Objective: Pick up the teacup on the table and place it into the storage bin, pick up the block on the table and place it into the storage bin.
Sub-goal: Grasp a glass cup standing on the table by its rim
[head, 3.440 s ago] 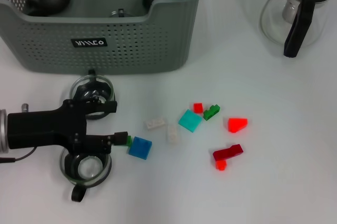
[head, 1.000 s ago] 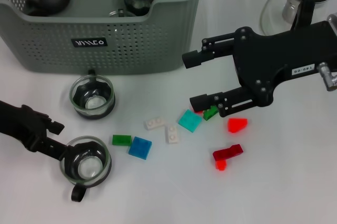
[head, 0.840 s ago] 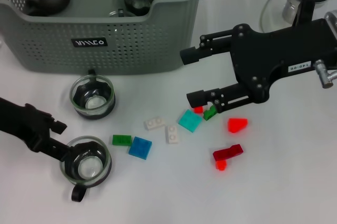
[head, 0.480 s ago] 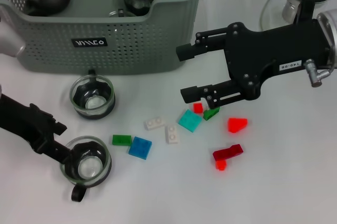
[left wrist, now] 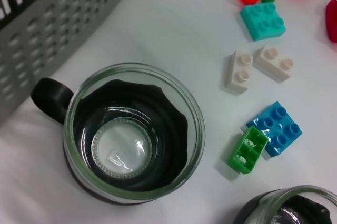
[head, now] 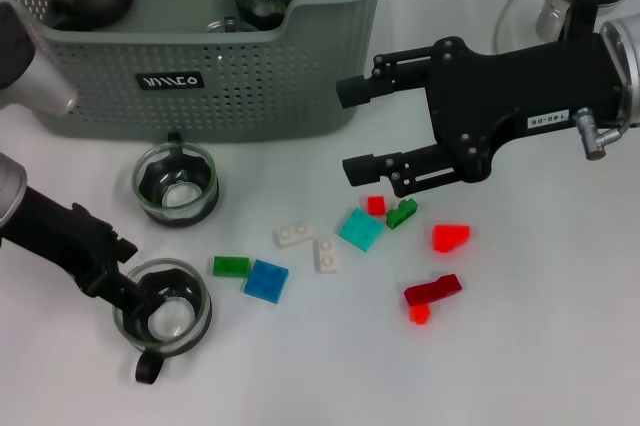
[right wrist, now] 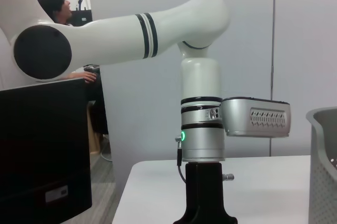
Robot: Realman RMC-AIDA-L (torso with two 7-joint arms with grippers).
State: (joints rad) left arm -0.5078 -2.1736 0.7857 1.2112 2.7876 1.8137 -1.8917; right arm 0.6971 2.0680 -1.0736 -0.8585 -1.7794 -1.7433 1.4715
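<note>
Hovering over red block (head: 375, 205) and green block (head: 402, 213), right gripper (head: 352, 127) fingers spread, left gripper (head: 128, 289) at near teacup (head: 163, 318) rim, finger state unclear, storage bin (head: 200, 76) behind.

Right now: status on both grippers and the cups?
Right gripper open, empty, above the red block. Left gripper at near teacup rim. Second teacup on table before storage bin. Nothing blocking.

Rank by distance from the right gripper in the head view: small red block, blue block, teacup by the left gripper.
From the right gripper:
1. small red block, just below its lower finger, at the middle of the table.
2. blue block, farther toward the robot's left and nearer the front edge.
3. teacup, far left front, at the left gripper.
</note>
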